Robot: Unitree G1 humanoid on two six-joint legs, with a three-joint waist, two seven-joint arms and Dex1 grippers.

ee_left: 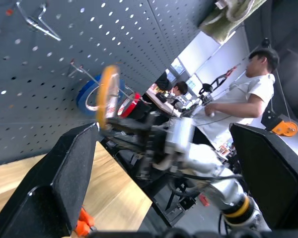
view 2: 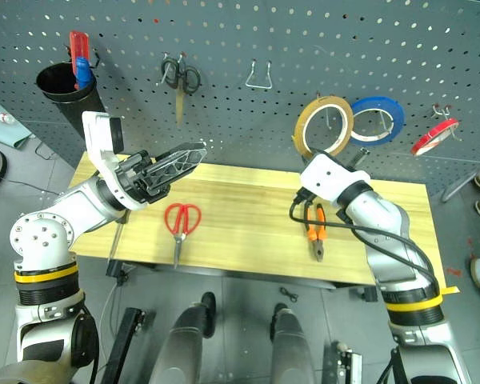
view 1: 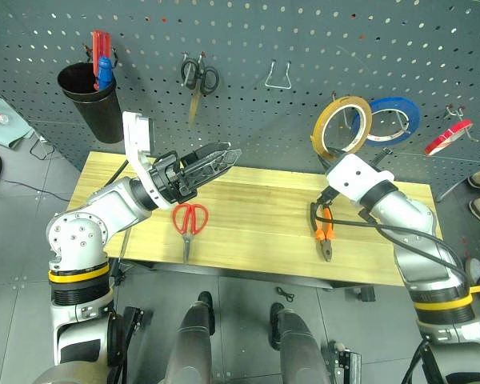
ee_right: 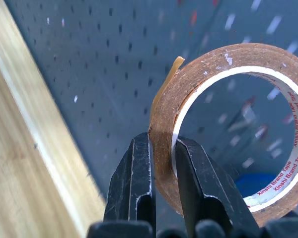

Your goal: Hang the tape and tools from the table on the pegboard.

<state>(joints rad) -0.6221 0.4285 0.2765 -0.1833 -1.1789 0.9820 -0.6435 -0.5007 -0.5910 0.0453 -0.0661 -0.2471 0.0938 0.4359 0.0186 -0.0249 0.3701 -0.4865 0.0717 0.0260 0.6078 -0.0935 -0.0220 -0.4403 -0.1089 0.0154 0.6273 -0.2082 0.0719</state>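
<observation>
The right gripper (ee_right: 161, 163) has its jaws closed on the rim of the tape (view 1: 342, 126), a yellow-tan ring held upright in front of the pegboard (view 1: 304, 48), just beside the blue roll (view 1: 394, 120) hanging there. Red lettering on the ring's white inner liner reads "Xinshi Brand Tape". A loose tail of tape curls off its edge. The left gripper (view 1: 224, 158) hangs above the bench (view 1: 256, 216) with jaws wide open and empty. On the bench lie the red-handled scissors (view 1: 189, 222) and the pliers (view 1: 325, 232). A red roll (view 1: 448, 137) hangs further right; small black-handled scissors (view 1: 198, 78) hang higher up.
</observation>
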